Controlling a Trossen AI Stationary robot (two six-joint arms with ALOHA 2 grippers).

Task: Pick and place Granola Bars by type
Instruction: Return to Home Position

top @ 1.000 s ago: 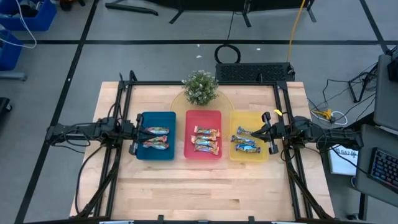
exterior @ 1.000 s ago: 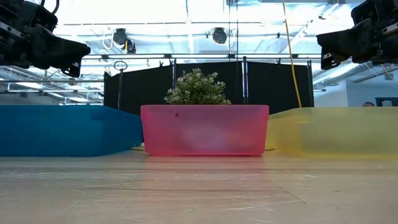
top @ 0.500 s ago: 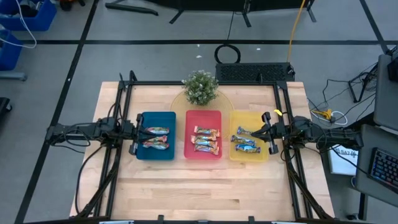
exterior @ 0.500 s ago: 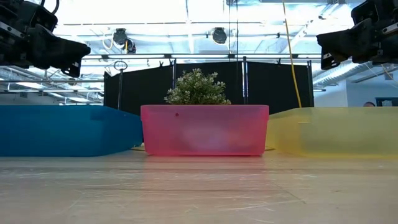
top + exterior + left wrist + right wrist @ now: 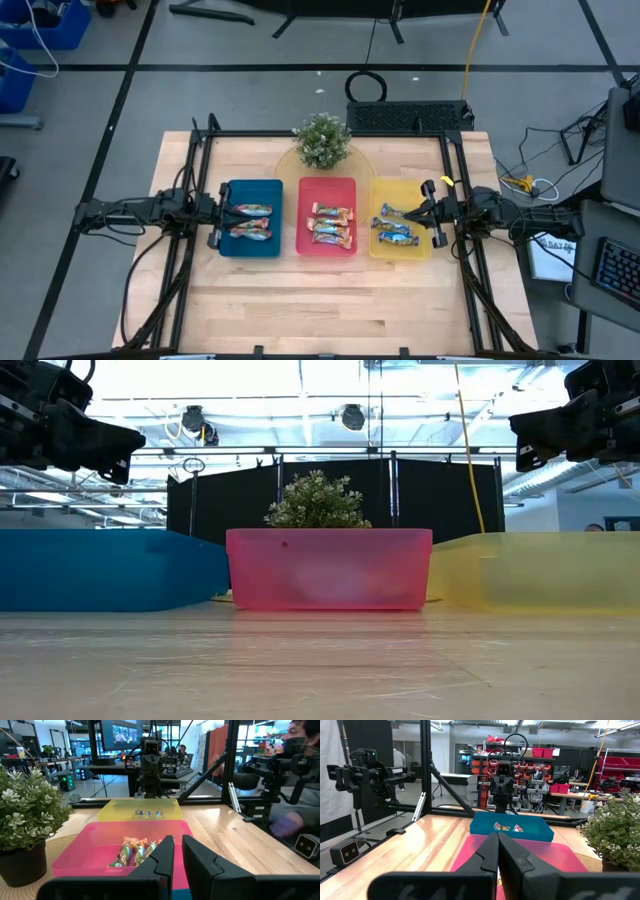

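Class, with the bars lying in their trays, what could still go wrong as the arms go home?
The left gripper hangs over the edge of the blue tray, beside its granola bars; dipping while retracting could clip the wall. The right gripper sits likewise over the yellow tray, so a snag might shift it and spill bars.

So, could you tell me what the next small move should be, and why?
Probably ease both arms back to rest: the granola bars already lie in the blue tray, red tray and yellow tray, and the left gripper and right gripper hold nothing.
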